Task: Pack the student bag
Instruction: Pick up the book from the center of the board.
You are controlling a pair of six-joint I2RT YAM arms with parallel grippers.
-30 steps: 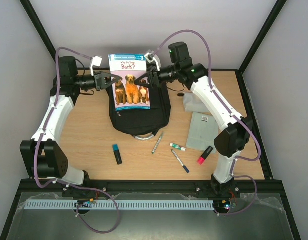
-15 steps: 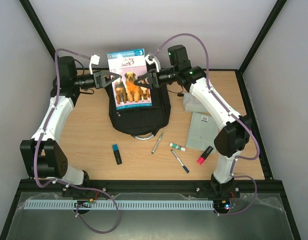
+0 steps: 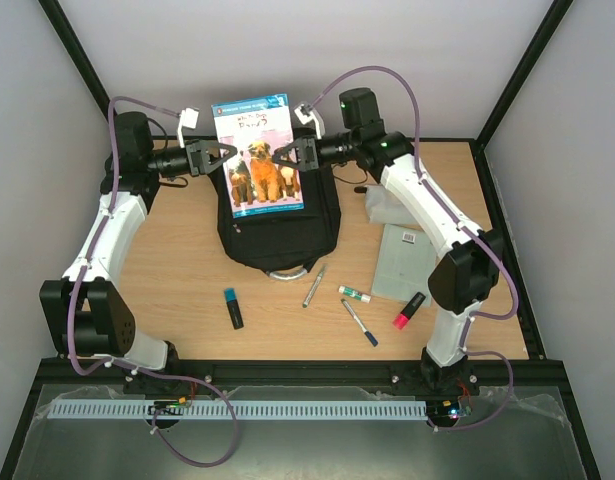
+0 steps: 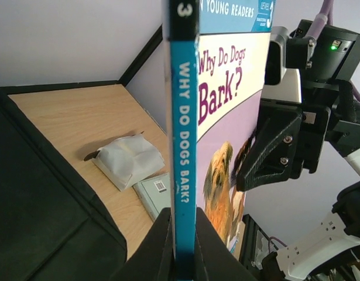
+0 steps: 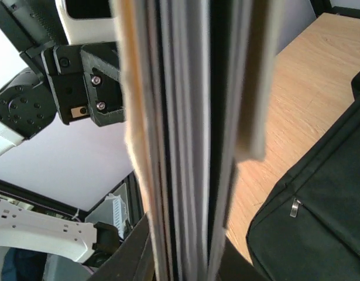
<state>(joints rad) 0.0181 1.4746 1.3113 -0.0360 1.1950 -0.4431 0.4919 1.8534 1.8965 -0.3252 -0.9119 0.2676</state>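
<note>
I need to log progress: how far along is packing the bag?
Done: nothing shows as packed yet. In hand: the purple dog-cover paperback book is held upright over the large black fabric backpack, with the left gripper clamped on its spine and the right gripper on its page edge. Left: book in, then the pens and markers, grey flat pad and whitish pouch.

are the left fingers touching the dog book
Touching. In the left wrist view the left gripper has its fingers pressed on both sides of the book spine.
</note>
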